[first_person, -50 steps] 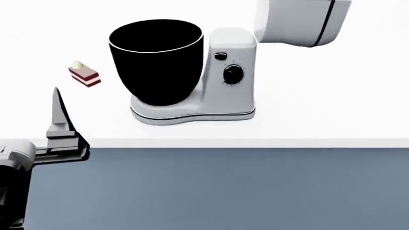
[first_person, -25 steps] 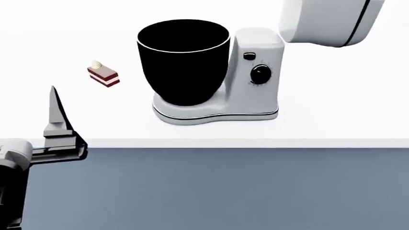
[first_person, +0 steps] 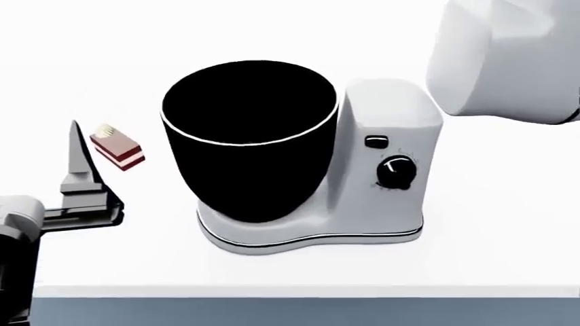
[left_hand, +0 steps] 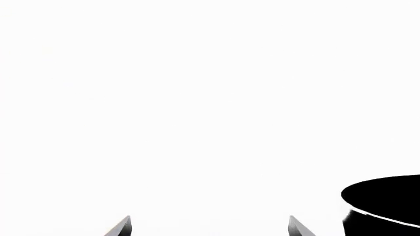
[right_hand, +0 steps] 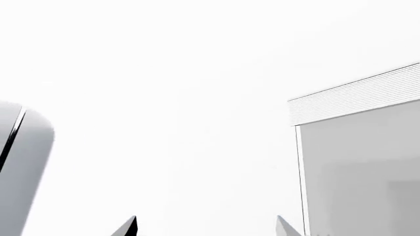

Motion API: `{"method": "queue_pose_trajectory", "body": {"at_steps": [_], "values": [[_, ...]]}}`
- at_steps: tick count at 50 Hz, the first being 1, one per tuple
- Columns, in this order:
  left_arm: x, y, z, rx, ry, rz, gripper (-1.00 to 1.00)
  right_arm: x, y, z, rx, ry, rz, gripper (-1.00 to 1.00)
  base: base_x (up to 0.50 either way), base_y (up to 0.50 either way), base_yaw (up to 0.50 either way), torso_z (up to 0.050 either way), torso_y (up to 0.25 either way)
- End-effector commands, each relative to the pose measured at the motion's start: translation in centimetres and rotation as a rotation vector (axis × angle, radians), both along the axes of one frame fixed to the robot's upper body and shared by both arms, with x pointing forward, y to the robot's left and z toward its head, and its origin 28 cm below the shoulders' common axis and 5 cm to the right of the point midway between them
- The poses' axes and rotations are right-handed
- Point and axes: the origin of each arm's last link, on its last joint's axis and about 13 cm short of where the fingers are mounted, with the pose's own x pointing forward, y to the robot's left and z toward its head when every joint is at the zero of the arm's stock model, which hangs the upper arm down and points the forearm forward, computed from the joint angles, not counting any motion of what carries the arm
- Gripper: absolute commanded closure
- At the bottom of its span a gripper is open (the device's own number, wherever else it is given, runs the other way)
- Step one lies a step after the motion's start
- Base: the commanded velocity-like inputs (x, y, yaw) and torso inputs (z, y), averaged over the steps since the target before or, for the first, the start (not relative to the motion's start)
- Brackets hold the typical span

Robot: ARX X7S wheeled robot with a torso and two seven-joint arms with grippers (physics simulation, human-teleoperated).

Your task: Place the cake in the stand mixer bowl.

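The cake (first_person: 116, 148), a tiny red and white slice with a cream swirl, lies on the white counter (first_person: 507, 224) left of the stand mixer bowl (first_person: 249, 136). The bowl is large, glossy black with a thin white rim, and sits on the white mixer's base. Its edge also shows in the left wrist view (left_hand: 387, 201). My left gripper (first_person: 76, 139) is at the left, just short of the cake and not touching it. In its wrist view (left_hand: 210, 228) the fingertips stand wide apart and empty. My right gripper (right_hand: 204, 228) is open and empty; it is out of the head view.
The white mixer body (first_person: 390, 129) with a black dial (first_person: 396, 172) stands right of the bowl. Its tilted head (first_person: 507, 61) hangs at the upper right and shows in the right wrist view (right_hand: 19, 167). A grey panel (right_hand: 357, 172) is beside the right gripper. The counter's front edge (first_person: 299, 293) is near.
The head view has moved closer over the counter: mixer, bowl and cake look larger and lower, and the front edge has dropped. The left gripper holds its place in view, now beside the cake.
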Motion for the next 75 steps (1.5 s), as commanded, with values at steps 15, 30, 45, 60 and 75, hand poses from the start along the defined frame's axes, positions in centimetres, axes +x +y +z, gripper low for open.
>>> {"method": "queue_pose_trajectory", "body": {"at_steps": [15, 30, 45, 60, 75], "values": [[1.5, 0.6, 1.0, 0.01, 0.041, 0.0, -1.0, -0.3, 0.3, -0.6, -0.03, 0.003, 0.011, -1.0, 0.02, 0.0, 0.0, 0.0, 0.001], [8.1, 1.7, 2.0, -0.116, 0.233, 0.062, -1.0, 0.0, 0.2, -0.8, -0.019, 0.004, 0.031, -1.0, 0.0, 0.0, 0.0, 0.0, 0.0], [14.4, 2.1, 0.9, -0.158, 0.347, 0.156, -1.0, 0.2, 0.2, -1.1, -0.015, 0.009, 0.051, -1.0, 0.0, 0.0, 0.0, 0.0, 0.0], [19.2, 1.5, -0.9, -0.297, 0.495, 0.207, -1.0, 0.4, 0.2, -1.6, -0.007, 0.012, 0.066, -1.0, 0.0, 0.0, 0.0, 0.0, 0.0], [20.7, 1.0, -1.2, -0.362, 0.514, 0.345, -1.0, 0.6, 0.2, -1.9, -0.006, 0.021, 0.074, -1.0, 0.0, 0.0, 0.0, 0.0, 0.0]]}}
